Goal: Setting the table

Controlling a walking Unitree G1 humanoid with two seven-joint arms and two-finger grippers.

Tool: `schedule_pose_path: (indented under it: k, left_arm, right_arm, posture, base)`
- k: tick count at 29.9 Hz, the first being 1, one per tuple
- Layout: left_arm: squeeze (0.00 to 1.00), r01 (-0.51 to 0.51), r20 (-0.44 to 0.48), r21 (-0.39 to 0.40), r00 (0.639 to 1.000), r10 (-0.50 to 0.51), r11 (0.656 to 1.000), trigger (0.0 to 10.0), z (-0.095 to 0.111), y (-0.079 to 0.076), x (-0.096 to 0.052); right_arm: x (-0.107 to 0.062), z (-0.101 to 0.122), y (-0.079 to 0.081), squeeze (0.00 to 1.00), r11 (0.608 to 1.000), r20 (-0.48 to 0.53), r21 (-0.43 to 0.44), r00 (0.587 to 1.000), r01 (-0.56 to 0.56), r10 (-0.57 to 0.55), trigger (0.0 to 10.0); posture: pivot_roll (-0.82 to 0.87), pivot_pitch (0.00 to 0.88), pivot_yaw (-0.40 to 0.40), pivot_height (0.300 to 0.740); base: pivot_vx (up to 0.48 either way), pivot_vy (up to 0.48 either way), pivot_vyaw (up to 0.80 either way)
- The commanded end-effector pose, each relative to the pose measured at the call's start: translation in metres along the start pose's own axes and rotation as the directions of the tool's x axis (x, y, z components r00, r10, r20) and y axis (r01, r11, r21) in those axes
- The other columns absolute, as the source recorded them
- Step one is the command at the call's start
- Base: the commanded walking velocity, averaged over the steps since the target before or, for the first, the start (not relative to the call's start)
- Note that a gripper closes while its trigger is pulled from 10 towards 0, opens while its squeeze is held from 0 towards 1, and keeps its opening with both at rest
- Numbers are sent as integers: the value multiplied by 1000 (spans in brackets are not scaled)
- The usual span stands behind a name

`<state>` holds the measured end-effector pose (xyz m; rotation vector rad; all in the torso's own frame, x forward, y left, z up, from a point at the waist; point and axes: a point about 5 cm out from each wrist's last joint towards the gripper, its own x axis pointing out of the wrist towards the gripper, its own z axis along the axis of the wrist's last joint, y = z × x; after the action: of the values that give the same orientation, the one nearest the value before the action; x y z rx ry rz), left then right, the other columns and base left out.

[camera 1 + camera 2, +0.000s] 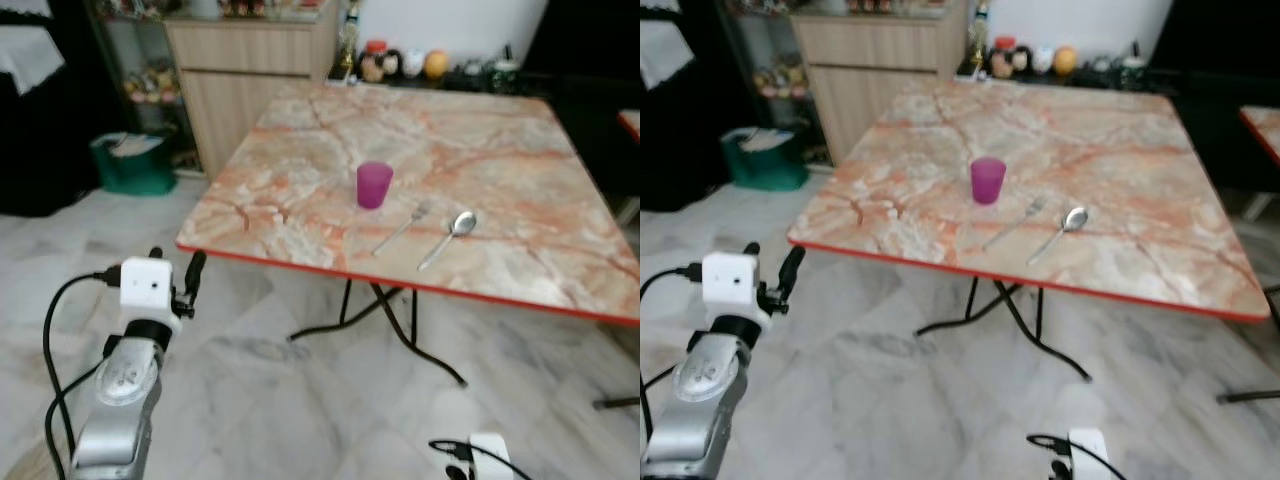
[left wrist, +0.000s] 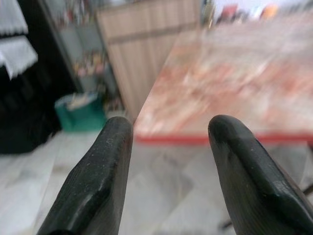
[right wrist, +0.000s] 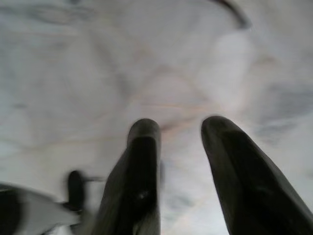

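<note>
Square folding table (image 1: 300, 215), pink-and-cream marbled top, red edge, black crossed metal legs: fills centre and right of the head views.

Translucent magenta plastic cup (image 1: 374, 185): upright near the middle of the top, toward the near edge.

Silver metal fork (image 1: 402, 228): lying flat just right of the cup, handle angled toward the near edge.

Silver metal spoon (image 1: 449, 237): flat beside the fork, roughly parallel, apart from it, bowl away from the near edge.

Left gripper (image 2: 168, 147): lower left of the head views, raised short of the table's near left corner, over the floor. Black fingers (image 2: 100, 171) spread apart, nothing between them.

Right gripper (image 3: 180, 132): pointing down at the floor, fingers parted, holding nothing.

Light wooden cabinet (image 1: 250, 70): upper left, behind the table's far left corner.

Green plastic bin (image 1: 135, 165): on the floor left of the cabinet.

Row of small jars and round ornaments (image 1: 405, 63): along the top, beyond the far edge; details too small to tell.

Grey-veined pale marble tile floor (image 1: 260, 400).
</note>
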<state>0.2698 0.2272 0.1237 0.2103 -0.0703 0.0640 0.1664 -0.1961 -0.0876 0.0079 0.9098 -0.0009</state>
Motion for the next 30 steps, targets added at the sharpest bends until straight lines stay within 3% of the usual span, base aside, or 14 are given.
schedule_pose_path:
  k: [1, 11, 20, 26, 28, 29, 30]
  left_arm:
    - [0, 16, -8, -11, 1000, -16, 1000, 10000, -3, -3, -1]
    - [0, -1, -192, -19, 981, -2, 1000, 10000, -53, 1, -23]
    - [0, -39, -370, -35, 929, 23, 999, 10000, -103, 0, -53]
    - [0, 29, -518, -64, 854, -58, 998, 10000, -134, -12, -66]
    - [0, 55, -595, -79, 798, -91, 995, 10000, -151, -19, -76]
    - [0, 55, -595, -79, 798, -91, 995, 10000, -151, -19, -76]
    - [0, 68, -624, -79, 775, -103, 994, 10000, -158, -21, -80]
  right_arm:
    - [1, 4, -3, 0, 1000, 3, -15, 1000, 18, -18, 10000]
    - [3, -1, 16, 0, 1000, -20, -14, 1000, 19, -20, 10000]
    - [4, -1, 31, 0, 1000, -15, -12, 1000, 16, -16, 10000]
    - [6, 6, 39, 0, 1000, 3, -9, 1000, 13, -13, 10000]
    - [7, 17, 22, 0, 999, 31, 0, 999, 33, -33, 10000]
    - [7, 17, 22, 0, 999, 31, 0, 999, 33, -33, 10000]
    - [8, 22, 15, 0, 999, 51, 9, 998, 48, -49, 10000]
  posture:
    - [8, 0, 47, 740]
    - [7, 0, 50, 740]
    - [10, 0, 46, 740]
    - [4, 0, 46, 740]
    - [3, 0, 48, 740]
    - [3, 0, 48, 740]
    - [0, 0, 48, 740]
  base:
    - [0, 0, -688]
    - [0, 0, -678]
    - [0, 0, 0]
    - [0, 0, 0]
    - [0, 0, 0]
    - [0, 0, 0]
    - [0, 0, 0]
